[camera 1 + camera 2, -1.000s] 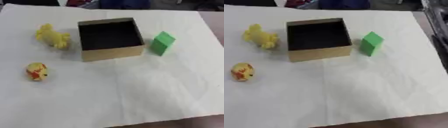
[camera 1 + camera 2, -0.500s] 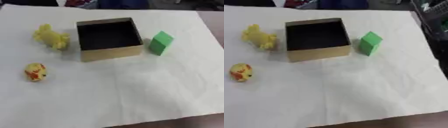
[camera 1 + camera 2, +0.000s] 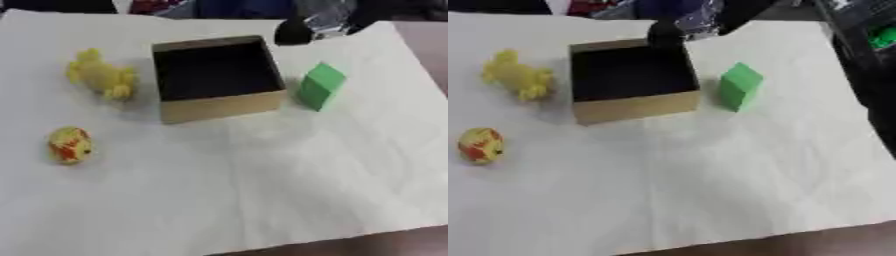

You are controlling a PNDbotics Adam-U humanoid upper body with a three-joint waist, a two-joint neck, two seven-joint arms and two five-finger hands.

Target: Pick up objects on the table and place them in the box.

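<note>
A dark hand [image 3: 296,31], its fingers too blurred to tell whether clenched or released, hangs at the box's [image 3: 220,104] far right corner; block [image 3: 319,86] right, toy [image 3: 101,75] and ball [image 3: 69,144] left; the table's [image 3: 262,190] near half lies bare.

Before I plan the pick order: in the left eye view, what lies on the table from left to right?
Yellow-and-red ball → yellow toy → box → green block.

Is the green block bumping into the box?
Apart. In the left eye view a strip of white table cover shows between the green block and the right wall of the box; the right eye view shows the same gap.
</note>
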